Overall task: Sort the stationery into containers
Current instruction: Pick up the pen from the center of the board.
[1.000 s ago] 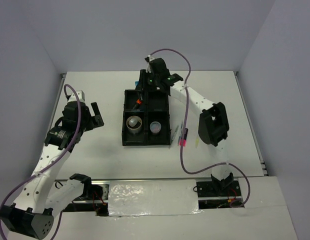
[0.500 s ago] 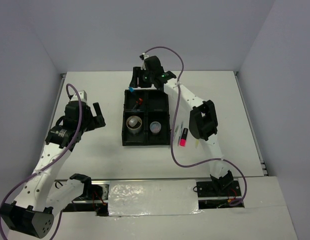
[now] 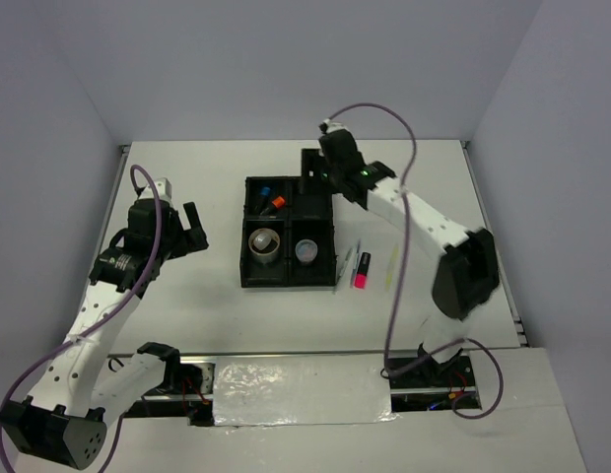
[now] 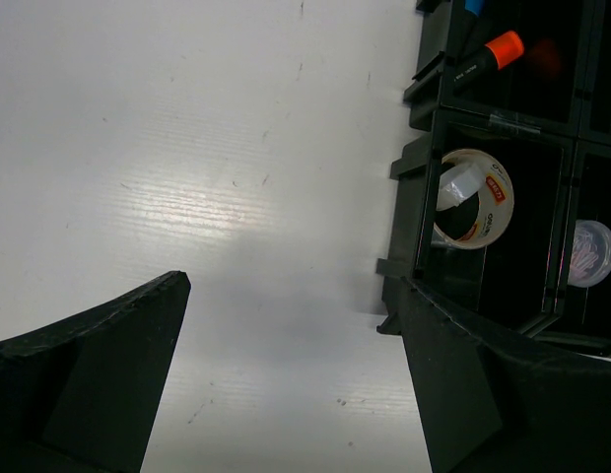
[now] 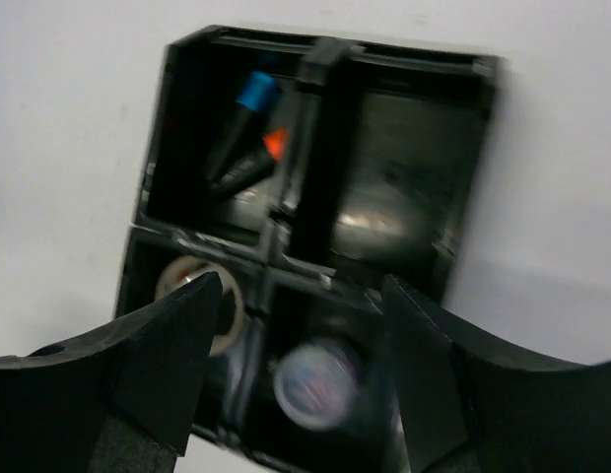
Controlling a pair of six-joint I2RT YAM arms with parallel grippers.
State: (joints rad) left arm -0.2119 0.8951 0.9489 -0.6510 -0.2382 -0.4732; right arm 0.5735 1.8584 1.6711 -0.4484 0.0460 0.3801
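The black four-compartment tray point(image 3: 286, 280) sits mid-table, a little left of centre. Its far-left compartment holds a blue highlighter point(image 5: 254, 91) and the orange-capped stick point(image 3: 279, 201), lying side by side at a slant. In the near-left compartment is the grey tape ring point(image 4: 498, 202), with a grey-white cylinder point(image 4: 451, 185) in its hole. The round clear tub point(image 3: 305, 250) is in the near-right compartment.

On the bare table point(image 3: 187, 296) just right of the tray's near corner lie the silver pens point(image 3: 346, 262), then the pink highlighter point(image 3: 362, 273) beside them. Further right, apart from both, is the thin yellow pen point(image 3: 391, 266).

The right gripper point(image 5: 301, 286) hangs above the tray's far edge, looking down into it. Its fingers are spread wide with nothing between them, though the wrist view is blurred. The left gripper point(image 4: 294, 284) hovers over the table left of the tray, clear of it. Its jaws are fully apart and it is holding nothing.
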